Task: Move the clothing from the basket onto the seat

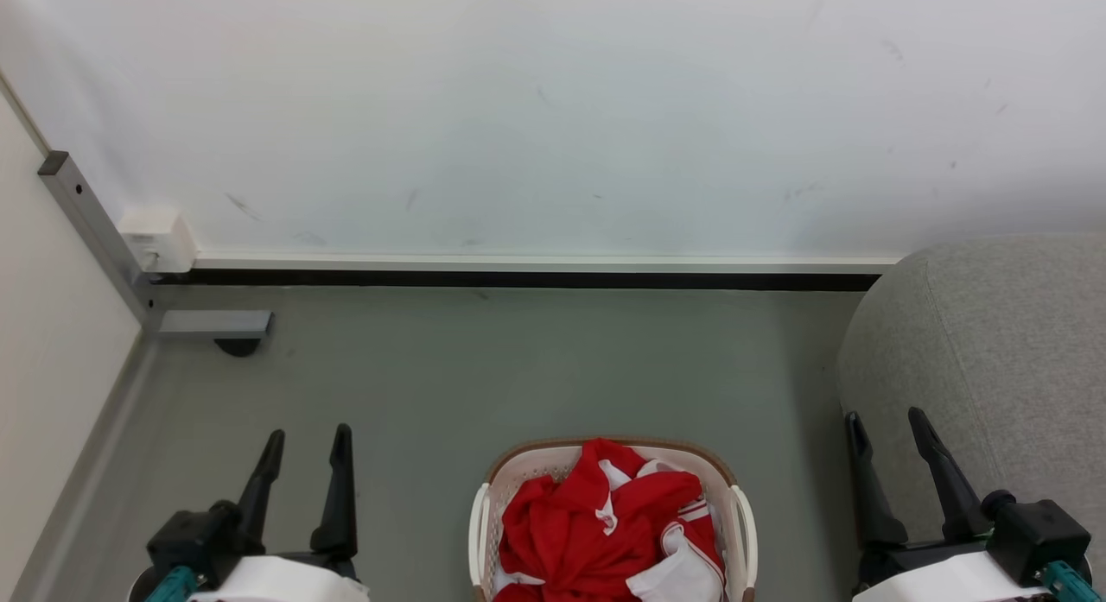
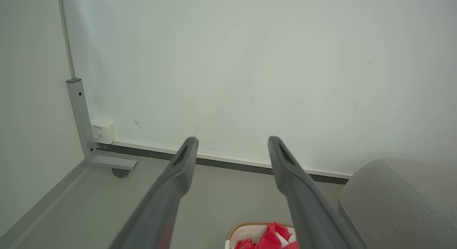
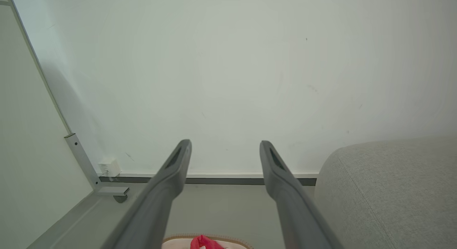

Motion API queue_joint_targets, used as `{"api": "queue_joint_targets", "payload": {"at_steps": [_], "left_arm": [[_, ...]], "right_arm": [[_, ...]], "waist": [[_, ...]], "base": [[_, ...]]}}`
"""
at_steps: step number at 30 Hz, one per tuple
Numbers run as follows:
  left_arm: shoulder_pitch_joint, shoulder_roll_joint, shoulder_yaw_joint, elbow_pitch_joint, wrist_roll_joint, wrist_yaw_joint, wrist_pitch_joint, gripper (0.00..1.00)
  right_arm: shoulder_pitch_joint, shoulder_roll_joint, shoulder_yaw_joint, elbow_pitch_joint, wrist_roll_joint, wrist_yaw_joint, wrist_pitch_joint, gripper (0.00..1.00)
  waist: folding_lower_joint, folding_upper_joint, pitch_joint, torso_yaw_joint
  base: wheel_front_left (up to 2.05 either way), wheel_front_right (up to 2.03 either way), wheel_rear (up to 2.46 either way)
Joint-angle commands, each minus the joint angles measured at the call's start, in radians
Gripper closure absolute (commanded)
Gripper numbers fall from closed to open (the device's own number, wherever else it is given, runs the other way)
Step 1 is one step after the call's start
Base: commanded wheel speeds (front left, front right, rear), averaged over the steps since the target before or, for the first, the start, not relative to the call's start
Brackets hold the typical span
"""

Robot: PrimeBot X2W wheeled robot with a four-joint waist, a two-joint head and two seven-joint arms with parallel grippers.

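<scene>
Closest to you, the basket sits on the floor between your two grippers, touching neither. The left gripper stands well to the basket's left, jaws spread wide on empty air. The right gripper stands to the basket's right, jaws equally spread, holding nothing. The clothing lies heaped inside the basket, apart from both pairs of fingers, peaking just above the far rim. It is soft, crumpled bright red fabric with white collar and cuff pieces and thin striped trim. The basket is oval cream-white plastic, its wall perforated, with a brown woven-look rim and a white loop handle on each side. The fingers are long, dark and tapering.

Beyond the basket the floor is smooth grey-green. To the basket's right and a little farther, just behind the right gripper, bulges the seat: light grey woven upholstery with a rounded corner and a stitched seam. Far to the basket's left, a grey metal post with a flat foot stands beside a small white box. Farthest, a dark skirting strip runs under a pale, faintly scuffed wall.
</scene>
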Motion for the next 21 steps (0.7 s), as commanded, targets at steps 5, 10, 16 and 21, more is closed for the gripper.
{"api": "queue_joint_targets", "payload": {"at_steps": [5, 10, 16, 21], "left_arm": [[-0.004, 0.009, -0.004, 0.001, 0.048, -0.003, -0.016, 0.00], [-0.003, 0.009, -0.010, 0.004, 0.083, -0.001, -0.026, 0.00], [-0.006, 0.010, -0.014, 0.008, 0.134, -0.001, -0.037, 0.00], [-0.009, 0.010, -0.012, 0.010, 0.158, 0.005, -0.046, 0.00]], "right_arm": [[-0.015, -0.009, 0.009, -0.003, -0.048, -0.002, -0.017, 0.00], [-0.015, -0.009, 0.015, -0.007, -0.079, -0.002, -0.026, 0.00], [-0.015, -0.010, 0.019, -0.019, -0.106, -0.002, -0.037, 0.00], [-0.015, -0.010, 0.023, -0.021, -0.135, -0.002, -0.046, 0.00]], "waist": [[0.0000, -0.0001, -0.003, -0.001], [0.0000, -0.0001, -0.004, -0.002], [0.0000, -0.0001, -0.004, -0.002], [0.0000, -0.0001, -0.002, -0.004]], "base": [[0.00, 0.00, 0.00], [0.00, 0.00, 0.00], [0.00, 0.00, 0.00], [0.00, 0.00, 0.00]]}}
